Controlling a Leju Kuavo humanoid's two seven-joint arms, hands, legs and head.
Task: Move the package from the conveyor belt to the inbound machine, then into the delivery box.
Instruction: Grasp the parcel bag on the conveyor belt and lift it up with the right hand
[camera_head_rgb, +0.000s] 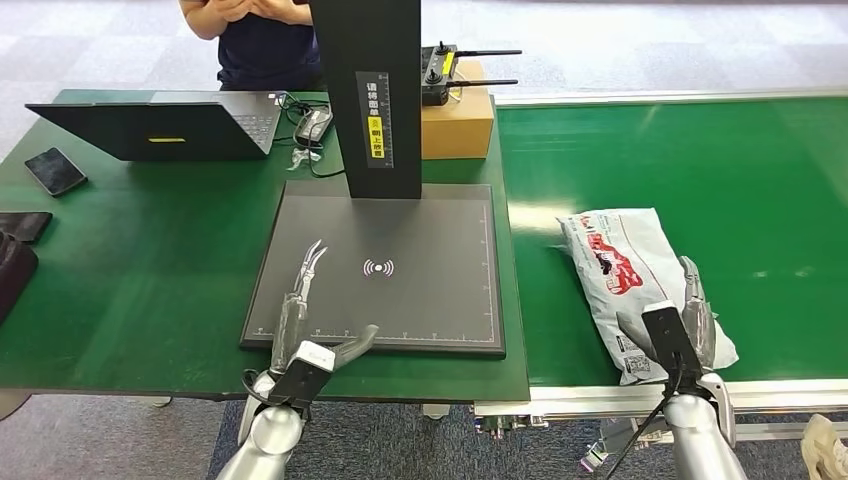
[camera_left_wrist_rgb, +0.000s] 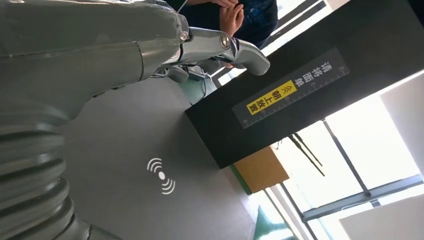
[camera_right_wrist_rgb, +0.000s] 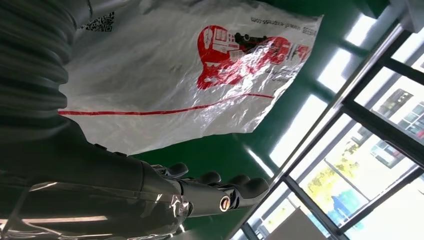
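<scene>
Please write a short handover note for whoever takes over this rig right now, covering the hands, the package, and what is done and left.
Left hand: open, holding nothing, fingers spread over the near edge of the inbound machine pad.
Right hand: at the near end of the package; it is open and not gripping yet.
Package: white mailer bag with red print, lying flat on the green conveyor belt, right of the machine.
Done: nothing moved yet.
Left: grasp the package, place it on the machine's pad, then move it into the delivery box.
</scene>
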